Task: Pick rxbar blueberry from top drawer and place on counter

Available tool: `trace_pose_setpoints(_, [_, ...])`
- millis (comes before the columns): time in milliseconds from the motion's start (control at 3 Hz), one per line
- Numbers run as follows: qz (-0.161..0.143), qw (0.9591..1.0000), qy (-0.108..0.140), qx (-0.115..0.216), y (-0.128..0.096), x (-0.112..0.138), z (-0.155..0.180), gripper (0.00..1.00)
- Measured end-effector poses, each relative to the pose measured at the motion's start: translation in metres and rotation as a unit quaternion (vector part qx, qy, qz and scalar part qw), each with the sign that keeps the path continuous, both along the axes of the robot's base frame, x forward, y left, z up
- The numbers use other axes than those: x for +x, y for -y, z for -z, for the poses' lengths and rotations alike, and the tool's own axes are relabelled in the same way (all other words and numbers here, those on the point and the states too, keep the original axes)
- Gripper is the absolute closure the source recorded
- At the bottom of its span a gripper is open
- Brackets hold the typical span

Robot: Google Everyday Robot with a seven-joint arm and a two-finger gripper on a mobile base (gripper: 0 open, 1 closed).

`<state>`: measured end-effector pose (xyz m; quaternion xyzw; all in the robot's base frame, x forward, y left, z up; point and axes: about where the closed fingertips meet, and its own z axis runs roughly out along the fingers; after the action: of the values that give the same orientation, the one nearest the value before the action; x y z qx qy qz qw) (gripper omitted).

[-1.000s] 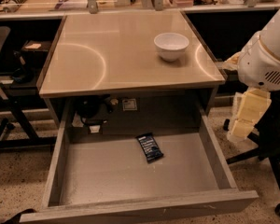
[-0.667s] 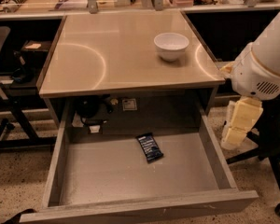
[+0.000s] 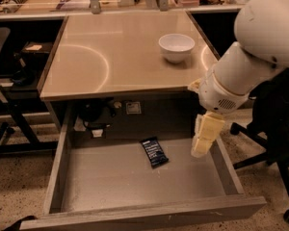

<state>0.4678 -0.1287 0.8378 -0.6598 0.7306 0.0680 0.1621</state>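
Gripper (image 3: 200,148) hangs low over the right side of the open top drawer (image 3: 135,216); cannot tell its state. On the drawer floor lies the rxbar blueberry (image 3: 154,152), flat, left of the gripper, apart. Probably light, slick crinkly wrapper; pinch across the narrow width, mid-bar.

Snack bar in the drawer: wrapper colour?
The bar is dark navy, pale lettering; camera view. Tool hangs over the drawer near its right wall.
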Motion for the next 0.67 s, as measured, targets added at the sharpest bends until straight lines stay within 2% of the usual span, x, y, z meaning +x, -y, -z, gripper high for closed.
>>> trace_pose_setpoints(333, [-0.014, 0.9997, -0.018, 0.004, -0.0269, 0.0125, 0.0274, 0.0])
trace_pose_setpoints(667, [-0.014, 0.9997, -0.019, 0.005, -0.0276, 0.0127, 0.0283, 0.0])
